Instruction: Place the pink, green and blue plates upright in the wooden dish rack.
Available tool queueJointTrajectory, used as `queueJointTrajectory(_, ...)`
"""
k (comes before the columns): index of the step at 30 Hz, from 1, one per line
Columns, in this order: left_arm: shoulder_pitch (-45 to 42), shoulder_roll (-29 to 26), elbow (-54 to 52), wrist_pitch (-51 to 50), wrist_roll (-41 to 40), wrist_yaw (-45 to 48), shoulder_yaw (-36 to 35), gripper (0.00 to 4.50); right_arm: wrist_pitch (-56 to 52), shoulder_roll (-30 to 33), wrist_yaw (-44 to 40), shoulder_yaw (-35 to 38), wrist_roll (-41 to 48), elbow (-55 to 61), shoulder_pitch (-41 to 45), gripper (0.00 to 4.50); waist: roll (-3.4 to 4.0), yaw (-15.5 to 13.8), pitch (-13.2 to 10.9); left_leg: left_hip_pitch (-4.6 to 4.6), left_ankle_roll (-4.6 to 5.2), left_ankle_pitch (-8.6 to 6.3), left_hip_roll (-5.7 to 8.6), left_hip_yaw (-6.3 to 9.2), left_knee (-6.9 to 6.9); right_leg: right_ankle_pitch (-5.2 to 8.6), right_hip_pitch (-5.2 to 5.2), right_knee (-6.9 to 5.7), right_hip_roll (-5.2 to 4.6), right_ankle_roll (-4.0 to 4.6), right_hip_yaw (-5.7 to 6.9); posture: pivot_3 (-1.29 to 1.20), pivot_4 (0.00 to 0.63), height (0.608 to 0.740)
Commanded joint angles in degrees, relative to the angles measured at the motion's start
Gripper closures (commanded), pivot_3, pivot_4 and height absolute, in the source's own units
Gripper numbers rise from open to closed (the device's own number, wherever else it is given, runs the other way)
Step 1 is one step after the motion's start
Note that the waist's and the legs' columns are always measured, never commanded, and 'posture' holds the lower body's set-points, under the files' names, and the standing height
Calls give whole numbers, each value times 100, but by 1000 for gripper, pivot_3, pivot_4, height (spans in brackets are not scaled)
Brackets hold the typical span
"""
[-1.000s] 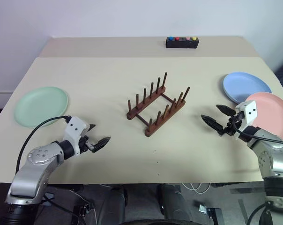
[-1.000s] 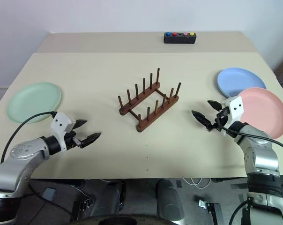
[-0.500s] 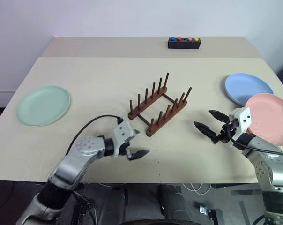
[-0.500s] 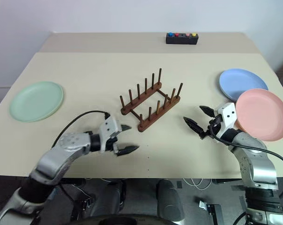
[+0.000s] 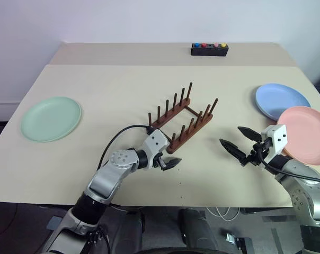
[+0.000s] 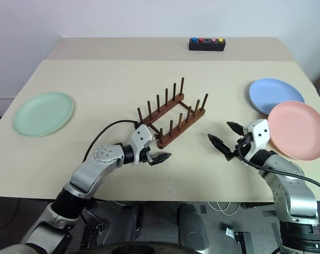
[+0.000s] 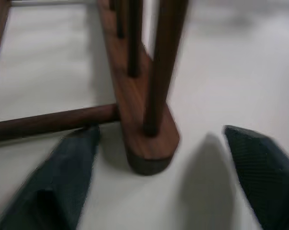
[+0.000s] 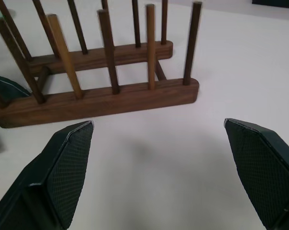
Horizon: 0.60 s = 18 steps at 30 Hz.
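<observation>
The wooden dish rack (image 5: 181, 119) stands empty at mid-table, set diagonally. My left gripper (image 5: 168, 160) is at its near end, open. In the left wrist view its fingers (image 7: 53, 187) flank the end of the front rail (image 7: 147, 148) with a gap on each side. My right gripper (image 5: 231, 135) is open and holds nothing. It hovers right of the rack and points at it (image 8: 106, 98). The green plate (image 5: 50, 118) lies flat at the far left. At the right edge, the blue plate (image 5: 279, 99) lies with the pink plate (image 5: 308, 133) just in front of it.
A black box with coloured buttons (image 5: 209, 48) sits at the back of the table. Bare tabletop (image 5: 107, 90) stretches between the green plate and the rack. The table's front edge (image 5: 202, 189) runs just below both grippers.
My left arm has swung right from the table's front left to the rack's near end, and its fingers have narrowed a little. The right gripper has moved a little left and toward the front and stays open.
</observation>
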State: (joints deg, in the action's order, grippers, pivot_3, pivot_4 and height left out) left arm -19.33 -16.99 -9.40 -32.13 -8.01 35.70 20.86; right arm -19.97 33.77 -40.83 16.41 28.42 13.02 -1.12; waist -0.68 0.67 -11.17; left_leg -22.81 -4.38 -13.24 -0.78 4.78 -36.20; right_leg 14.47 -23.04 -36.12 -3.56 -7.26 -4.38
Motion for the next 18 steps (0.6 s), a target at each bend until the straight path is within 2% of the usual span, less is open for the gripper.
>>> queueJointTrajectory(1, 19, 63, 114, 24, 48, -33, 25, 2356, -33, 71, -37, 88, 126, 236, 87, 0, 1, 10, 1, 1, 0, 0, 0, 0, 1, 0, 0, 0, 0, 0, 0, 0, 150, 730)
queueJointTrajectory(3, 20, 65, 161, 98, 84, -43, 23, 3355, -97, 128, -124, 46, 130, 287, 38, 0, 2, -4, 1, 1, 0, 0, 0, 0, 2, 0, 0, 0, 0, -1, 0, 0, 150, 730)
queueJointTrajectory(4, 24, 64, 173, 127, 102, -42, 23, 3662, -122, 153, -160, 32, 128, 313, 9, 0, 2, -3, 2, 1, 0, 0, 0, 0, 1, 0, 1, -1, 0, -1, 0, 0, 150, 730)
queueJointTrajectory(8, -97, -100, 445, 571, 260, 129, 32, 3702, -139, 336, -366, 35, 33, 382, -238, 0, 2, -4, 2, 10, 0, 0, 0, 0, 2, 1, 10, 2, 0, 0, 0, 0, 150, 730)
queueJointTrajectory(12, -222, -654, 599, 1483, 5, 1327, 11, 3702, -48, 569, -378, 495, 21, 165, -340, 0, 3, 22, 2, 17, 0, 0, 0, -1, 5, 3, 15, 3, 0, 1, 0, 0, 150, 730)
queueJointTrajectory(14, -362, -939, 762, 1631, -166, 1981, 25, 3702, 1, 674, -434, 630, -14, 54, -390, 0, 3, 23, 2, 20, 0, -1, 0, -3, 10, 4, 15, 3, 0, 2, -1, 0, 150, 730)
queueJointTrajectory(18, -780, -1152, 1152, 1915, -413, 2909, -19, 3702, 41, 726, -454, 706, -42, 57, -496, 0, 2, 4, 1, 17, 1, -1, -1, -3, 9, 4, 15, 5, 0, 3, 0, 0, 150, 730)
